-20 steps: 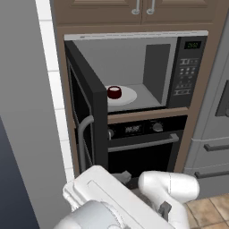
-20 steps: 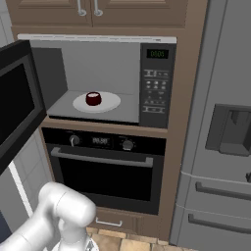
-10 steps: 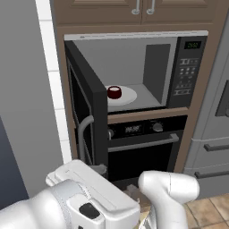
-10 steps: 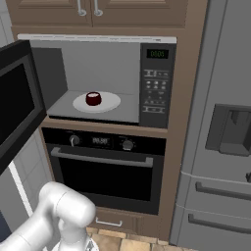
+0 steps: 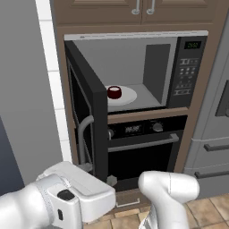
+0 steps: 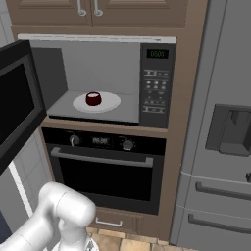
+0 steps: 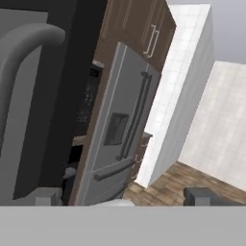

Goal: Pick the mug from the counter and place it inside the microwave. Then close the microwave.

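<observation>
Already the mug (image 5: 114,92) sits on the white turntable (image 5: 127,95) inside the microwave (image 6: 122,81), so I judge only the door-closing is left; the microwave door (image 5: 87,116) stands swung wide, edge-on to the left base camera, its grey bar handle (image 5: 84,138) low on its outer face. From my hand camera I see that bar handle curving very close at the left, and the gripper (image 7: 122,196) spread wide and empty, fingertips (image 7: 198,194) holding nothing.

Risks, as I judge them: pushing at the handle rather than the flat face could snag a finger on the bar; a hard shove could slam the door.

Hard to make out: the fingers sit at the frame's bottom edge; whether either touches the door I cannot tell; the arm's white bulk blocks the lower door in the left base view.
</observation>
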Motion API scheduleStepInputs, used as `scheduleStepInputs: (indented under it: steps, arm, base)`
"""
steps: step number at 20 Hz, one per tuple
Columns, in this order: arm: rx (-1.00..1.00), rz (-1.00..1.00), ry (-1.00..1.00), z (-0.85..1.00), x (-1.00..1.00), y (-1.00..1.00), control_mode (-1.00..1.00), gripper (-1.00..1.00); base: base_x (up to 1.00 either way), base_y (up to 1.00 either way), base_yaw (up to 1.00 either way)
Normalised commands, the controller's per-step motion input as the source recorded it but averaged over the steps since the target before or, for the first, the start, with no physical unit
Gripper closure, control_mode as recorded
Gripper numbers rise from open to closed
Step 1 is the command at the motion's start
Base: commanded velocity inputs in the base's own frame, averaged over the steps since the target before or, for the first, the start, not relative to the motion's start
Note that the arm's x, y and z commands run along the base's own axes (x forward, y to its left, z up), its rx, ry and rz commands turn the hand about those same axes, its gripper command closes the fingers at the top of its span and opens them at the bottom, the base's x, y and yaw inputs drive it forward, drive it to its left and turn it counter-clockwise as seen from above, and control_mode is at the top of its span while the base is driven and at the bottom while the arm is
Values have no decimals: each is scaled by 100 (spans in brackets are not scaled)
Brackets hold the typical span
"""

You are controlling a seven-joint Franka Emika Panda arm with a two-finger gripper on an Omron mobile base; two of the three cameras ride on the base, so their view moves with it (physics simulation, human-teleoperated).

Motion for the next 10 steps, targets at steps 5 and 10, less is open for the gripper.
scheduleStepInputs:
  steps: [5,10]
  arm:
    - [-6,0,9,-13,18,40,-100,-100]
    - [-5,0,5,-22,23,33,-100,-100]
  base:
    - [0,0,0]
    - [0,0,0]
